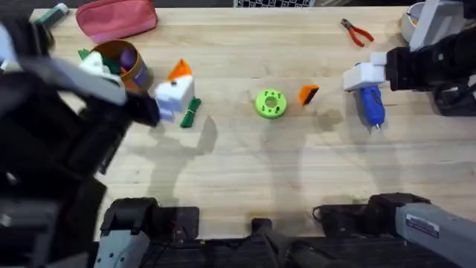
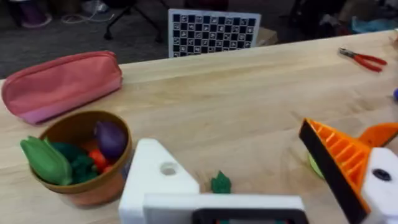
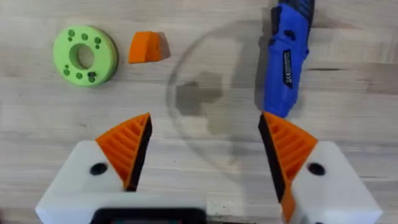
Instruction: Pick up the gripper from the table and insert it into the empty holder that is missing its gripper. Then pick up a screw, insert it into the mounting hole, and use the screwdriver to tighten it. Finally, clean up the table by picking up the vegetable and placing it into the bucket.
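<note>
Broad bare worktop (image 1: 245, 171) toward the arm bases, open room below both end effectors. Pink pouch (image 1: 117, 18) at the far edge, beyond the left end effector (image 1: 175, 100). Bucket (image 1: 126, 63) with toy vegetables just behind that end effector, the vegetable (image 1: 192, 112) just beside its one orange tip; other finger, the empty holder (image 2: 158, 177), bare white; grip state unreadable. Right end effector (image 3: 202, 152) wide open, holding nothing; screwdriver (image 3: 286, 62) just ahead of one pad. Green disc (image 1: 270, 103) between the two end effectors.
</note>
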You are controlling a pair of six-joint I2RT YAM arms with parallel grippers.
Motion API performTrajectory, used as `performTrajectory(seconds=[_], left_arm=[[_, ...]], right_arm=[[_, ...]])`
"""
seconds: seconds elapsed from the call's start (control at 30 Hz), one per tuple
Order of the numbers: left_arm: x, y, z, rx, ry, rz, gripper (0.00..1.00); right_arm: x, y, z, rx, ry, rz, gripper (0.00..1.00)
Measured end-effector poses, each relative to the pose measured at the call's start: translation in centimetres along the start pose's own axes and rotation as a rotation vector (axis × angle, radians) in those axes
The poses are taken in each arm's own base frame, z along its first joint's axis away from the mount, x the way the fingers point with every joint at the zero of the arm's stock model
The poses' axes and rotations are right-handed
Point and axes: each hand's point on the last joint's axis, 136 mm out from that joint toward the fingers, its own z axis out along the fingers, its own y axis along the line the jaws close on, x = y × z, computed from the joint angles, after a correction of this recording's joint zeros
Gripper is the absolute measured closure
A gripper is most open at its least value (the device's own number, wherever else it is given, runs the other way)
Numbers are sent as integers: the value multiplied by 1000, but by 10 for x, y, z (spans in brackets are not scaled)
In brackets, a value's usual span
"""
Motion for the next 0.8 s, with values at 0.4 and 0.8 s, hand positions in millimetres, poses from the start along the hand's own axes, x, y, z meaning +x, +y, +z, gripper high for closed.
performTrajectory(seconds=[0.4,0.8], left_arm=[[49,-21,-9,92,-129,48,16],[74,-36,-2,191,-196,82,16]], right_arm=[[0,0,0,0,0,0,8],[0,0,0,0,0,0,8]])
